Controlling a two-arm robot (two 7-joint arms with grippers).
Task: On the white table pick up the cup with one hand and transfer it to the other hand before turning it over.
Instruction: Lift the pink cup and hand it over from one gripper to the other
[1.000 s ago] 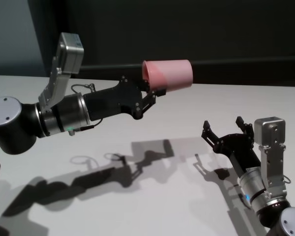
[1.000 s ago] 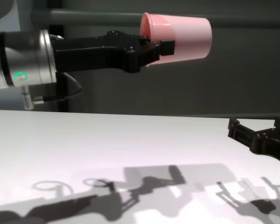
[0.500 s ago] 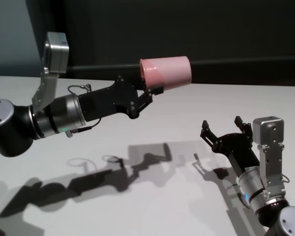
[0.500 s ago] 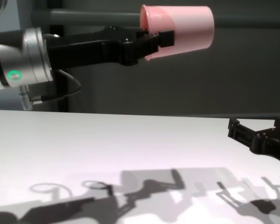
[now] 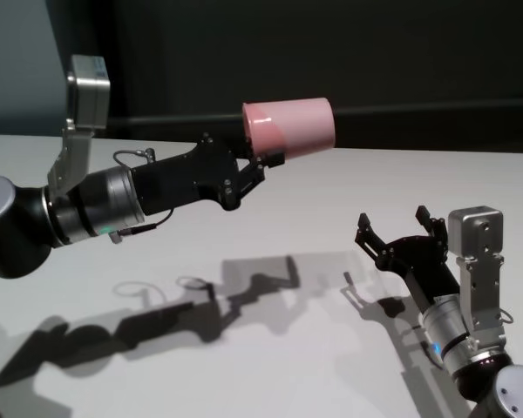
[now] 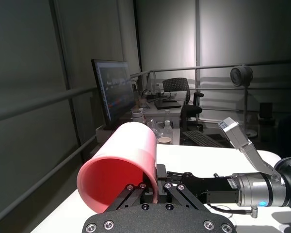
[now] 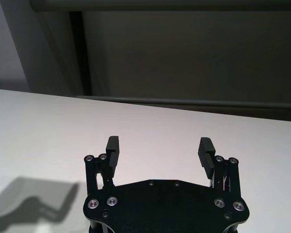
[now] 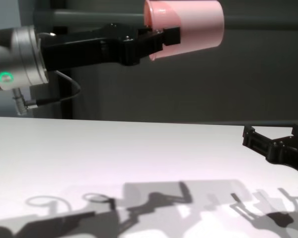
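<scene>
Where gripped, smooth pink cup (image 5: 289, 128) sideways.

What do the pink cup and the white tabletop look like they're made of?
The small pink tapered cup, held sideways in the air by the left end effector, looks like thin smooth plastic: even colour, soft sheen, and the wall glows lighter where light passes through. The wide white table appears matte, perhaps laminate or painted board: crisp shadows, no glare. Its exact material can't be told.

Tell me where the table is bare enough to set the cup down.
Bare white table runs between the left gripper, which holds the cup in the air, and the open right gripper. The only crowded patch is the right near corner, under the right gripper.
</scene>
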